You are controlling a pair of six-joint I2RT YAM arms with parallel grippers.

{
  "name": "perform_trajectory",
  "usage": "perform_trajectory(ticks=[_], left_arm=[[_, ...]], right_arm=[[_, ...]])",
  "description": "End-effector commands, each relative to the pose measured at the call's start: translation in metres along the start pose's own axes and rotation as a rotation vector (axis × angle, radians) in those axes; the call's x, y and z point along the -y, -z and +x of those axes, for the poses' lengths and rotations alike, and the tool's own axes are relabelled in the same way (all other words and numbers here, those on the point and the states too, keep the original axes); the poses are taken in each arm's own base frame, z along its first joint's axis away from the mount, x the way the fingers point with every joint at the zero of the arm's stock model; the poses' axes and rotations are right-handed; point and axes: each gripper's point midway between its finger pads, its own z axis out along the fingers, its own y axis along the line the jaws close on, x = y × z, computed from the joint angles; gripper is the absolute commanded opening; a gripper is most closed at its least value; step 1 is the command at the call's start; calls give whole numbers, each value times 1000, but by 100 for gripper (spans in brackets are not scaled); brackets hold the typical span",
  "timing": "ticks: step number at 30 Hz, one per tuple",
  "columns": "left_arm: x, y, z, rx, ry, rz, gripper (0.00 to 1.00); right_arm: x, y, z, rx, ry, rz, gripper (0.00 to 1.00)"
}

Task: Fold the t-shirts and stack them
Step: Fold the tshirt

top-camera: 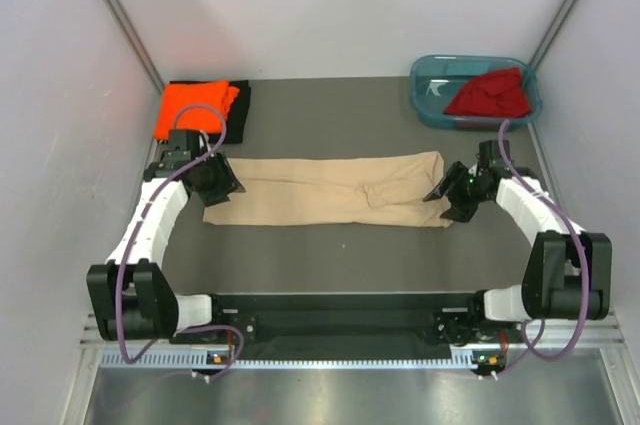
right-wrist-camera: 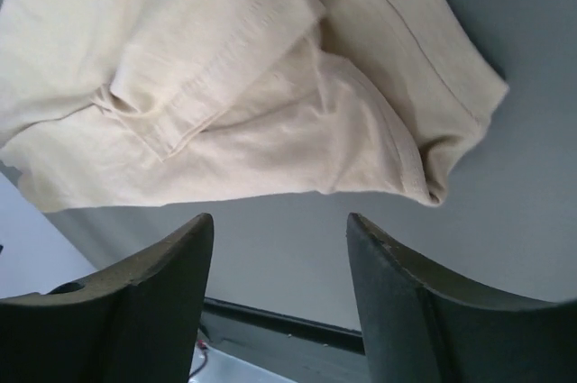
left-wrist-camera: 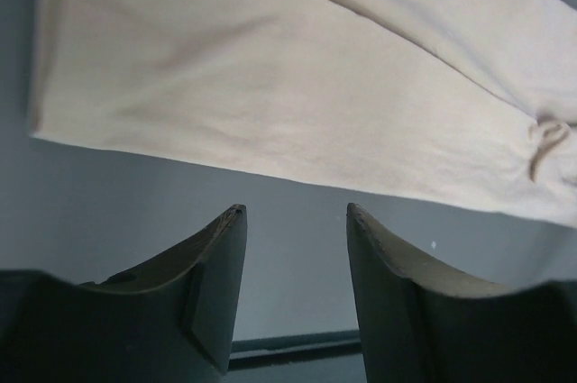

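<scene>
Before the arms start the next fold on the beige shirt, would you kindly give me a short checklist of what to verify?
1. Left gripper open and empty, above the cloth's left end: ok.
2. Right gripper open and empty: ok.
3. Beige t-shirt lies as a long strip on the table under the two grippers: ok.
4. Strip's right end flat: not ok, the cloth is bunched and creased there.
5. Stack ready at far left, orange t-shirt on the black t-shirt: ok.
6. Dark red t-shirt folded: not ok, it lies crumpled in the teal tub.
</scene>
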Motion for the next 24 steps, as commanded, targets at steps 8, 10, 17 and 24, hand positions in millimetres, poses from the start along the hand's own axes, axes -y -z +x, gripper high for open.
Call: perform_trajectory(ticks=[8, 10, 17, 24], left_arm=[[-38, 11, -7, 68, 22, -177, 57], [-36, 11, -6, 56, 21, -166, 57], [-34, 15, -6, 54, 17, -163, 56], [-33, 19, -5, 53, 9, -159, 56]], right_arm=[[14, -4, 8, 61, -191, -56, 70], [19, -10, 9, 54, -220, -67, 70], [32, -28, 1, 57, -282, -91, 67], [47, -38, -15, 100, -338, -68, 56]])
